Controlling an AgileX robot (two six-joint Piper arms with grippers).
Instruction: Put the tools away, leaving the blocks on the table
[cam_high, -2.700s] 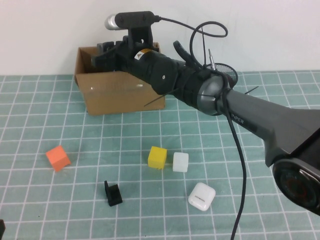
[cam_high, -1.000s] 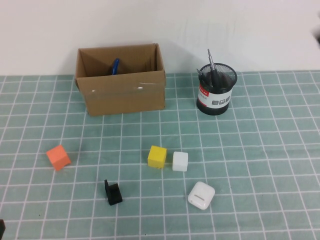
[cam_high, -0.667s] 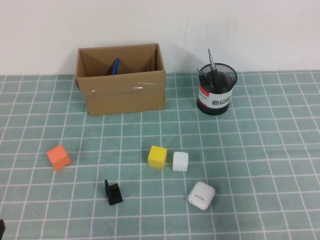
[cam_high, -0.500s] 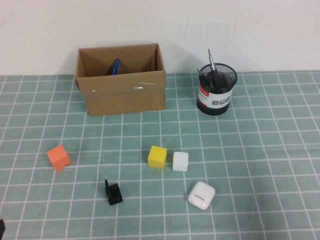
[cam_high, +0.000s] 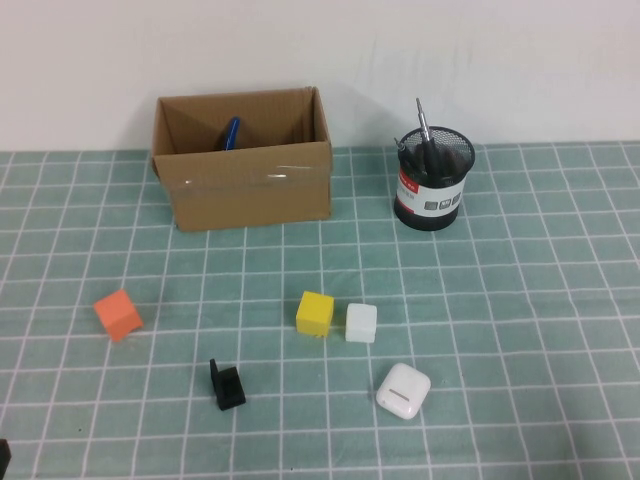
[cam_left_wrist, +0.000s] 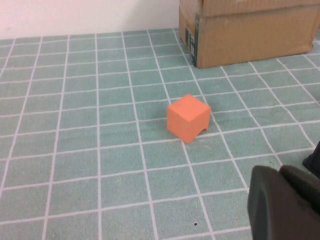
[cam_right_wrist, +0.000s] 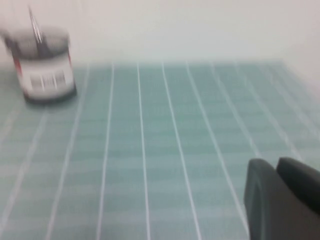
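Tools lie stowed: blue-handled pliers (cam_high: 231, 132) in the cardboard box (cam_high: 245, 185), what look like the rod tool (cam_high: 424, 122) and screwdriver (cam_high: 434, 158) in the mesh cup (cam_high: 432, 200). Orange block (cam_high: 117, 315), yellow block (cam_high: 315, 313) and white block (cam_high: 361, 323) sit on the surface (cam_high: 520, 330). Left gripper (cam_left_wrist: 280, 172) near the orange block and right gripper (cam_right_wrist: 277, 165) over bare grid both have jaws together, empty.

High view angles down over the table (cam_high: 520, 330); both wrist views skim low, sharing it.

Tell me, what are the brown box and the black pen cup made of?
The brown box looks like cardboard: dull brown, folded flaps, shiny tape. The black pen cup seems to be wire mesh, probably metal, as you can see through it. Left gripper and right gripper sit shut, off to the sides.
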